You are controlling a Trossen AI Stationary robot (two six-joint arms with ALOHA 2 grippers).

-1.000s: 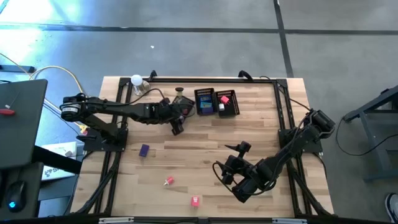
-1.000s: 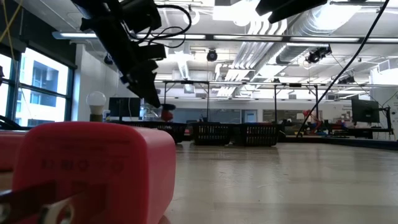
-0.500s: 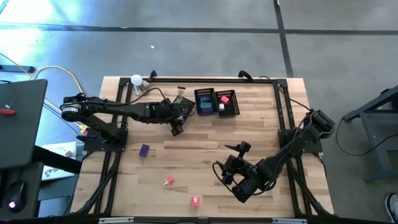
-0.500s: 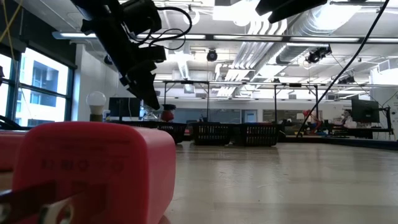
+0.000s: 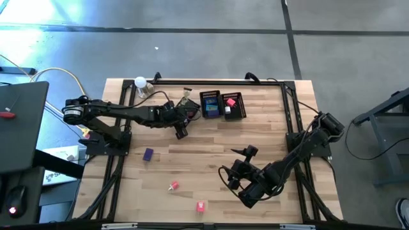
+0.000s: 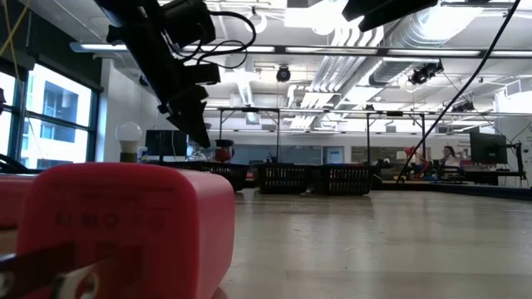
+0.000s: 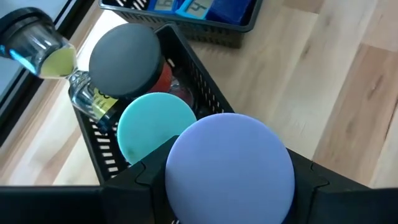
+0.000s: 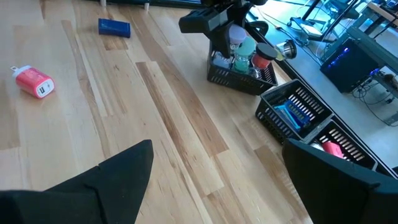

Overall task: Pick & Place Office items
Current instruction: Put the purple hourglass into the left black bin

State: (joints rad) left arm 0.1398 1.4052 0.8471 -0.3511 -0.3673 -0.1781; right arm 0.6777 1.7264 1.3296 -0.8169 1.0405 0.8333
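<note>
My left gripper hangs over the leftmost mesh basket near the table's far edge, shut on a lavender round-topped piece. Below it in that basket stand a teal-topped piece, a grey-topped one, something red and a small clear bottle. My right gripper waits open above the table's near right part. A purple block, a small pink piece and a pink charger lie on the table. My left gripper pinches the lavender piece between its two fingers, one on each side just under its round top. It comes from above, slanting down toward the basket. The piece is lifted clear, upright, over the basket's near corner.
The middle basket holds blue items and the right basket a pink one. A white ball on a metal base stands at the far left corner. The pink charger fills the low view's foreground. Bare wood lies mid-table.
My left gripper has stayed over the leftmost basket, still shut on the lavender piece. The right arm has kept still.
</note>
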